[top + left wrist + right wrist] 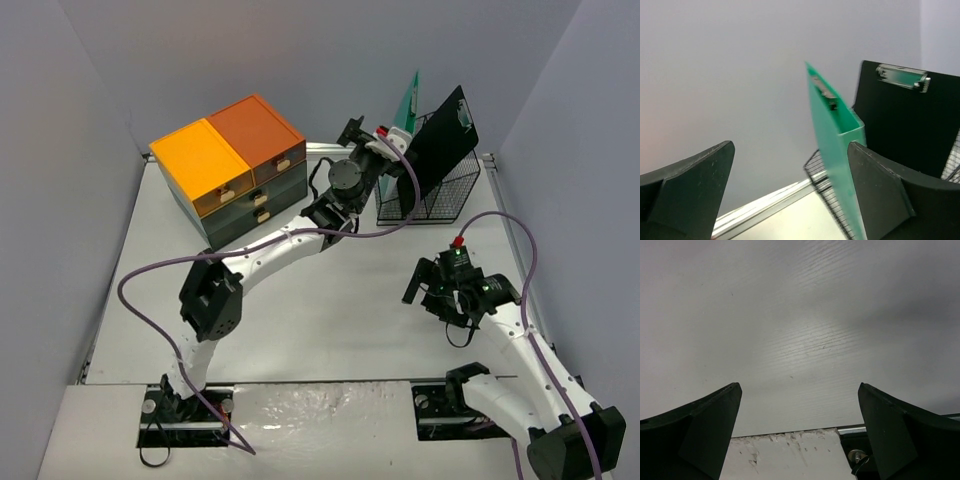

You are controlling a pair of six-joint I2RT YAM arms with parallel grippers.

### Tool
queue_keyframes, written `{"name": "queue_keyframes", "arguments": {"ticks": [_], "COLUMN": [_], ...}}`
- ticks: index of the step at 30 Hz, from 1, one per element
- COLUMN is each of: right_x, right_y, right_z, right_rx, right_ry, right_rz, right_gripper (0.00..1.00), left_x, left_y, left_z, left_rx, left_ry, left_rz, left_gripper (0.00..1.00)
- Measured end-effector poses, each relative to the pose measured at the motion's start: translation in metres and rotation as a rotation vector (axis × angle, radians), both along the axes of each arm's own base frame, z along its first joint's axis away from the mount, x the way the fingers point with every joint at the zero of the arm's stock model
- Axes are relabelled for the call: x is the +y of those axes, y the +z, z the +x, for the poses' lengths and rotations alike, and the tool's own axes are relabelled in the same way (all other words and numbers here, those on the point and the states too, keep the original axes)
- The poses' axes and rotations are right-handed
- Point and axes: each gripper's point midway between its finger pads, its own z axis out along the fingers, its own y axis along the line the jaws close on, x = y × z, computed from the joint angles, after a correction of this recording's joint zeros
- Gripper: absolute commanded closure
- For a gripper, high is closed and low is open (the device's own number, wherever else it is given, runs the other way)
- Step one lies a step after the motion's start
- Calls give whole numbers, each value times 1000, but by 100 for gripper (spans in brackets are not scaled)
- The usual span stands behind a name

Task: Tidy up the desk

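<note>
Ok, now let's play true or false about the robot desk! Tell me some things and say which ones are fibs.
1. The green clipboard stands in the wire basket. True.
2. The black clipboard lies flat on the desk. False: it stands in the basket too, leaning.
3. The left gripper is open and holds nothing. True.
4. The right gripper is squeezing a pen. False: it is open and empty, above the desk.
5. The drawer chest has a blue top. False: its top is orange.
</note>
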Motion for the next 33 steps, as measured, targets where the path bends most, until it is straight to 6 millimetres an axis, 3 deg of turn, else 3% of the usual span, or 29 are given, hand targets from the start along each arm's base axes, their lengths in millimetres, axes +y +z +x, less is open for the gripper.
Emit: {"name": "queue_keyframes", "arguments": {"ticks": [4, 7, 15, 17, 19, 23, 27, 29, 33], "right_x": [-4, -7, -2, 1, 4, 12, 22, 26, 28], "right_y": [6, 14, 48, 49, 47, 48, 44, 40, 39], "right_z": [4, 9, 40, 48, 56, 69, 81, 86, 93], "right_rx": [-43, -93, -250, -266, -271, -300, -309, -305, -319], "right_ry": [-17, -32, -33, -26, -17, -4, 19, 28, 34], "right_rz": [-10, -17, 4, 6, 5, 15, 16, 10, 2], "right_gripper": [0, 0, 0, 0, 0, 0, 0, 0, 0], "left_x": [33, 56, 106, 129, 165, 229, 281, 301, 323], "left_y": [2, -17, -96, -118, -136, -151, -158, -161, -165], "left_z": [-27, -50, -142, -166, -186, -209, -226, -233, -242], "left_rx": [52, 148, 490, 577, 648, 718, 735, 734, 733], "left_ry": [57, 104, 173, 214, 290, 446, 575, 620, 668], "left_rz": [28, 82, 185, 180, 181, 132, 74, 44, 10], "left_gripper": [3, 3, 3, 3, 3, 3, 3, 3, 3]}}
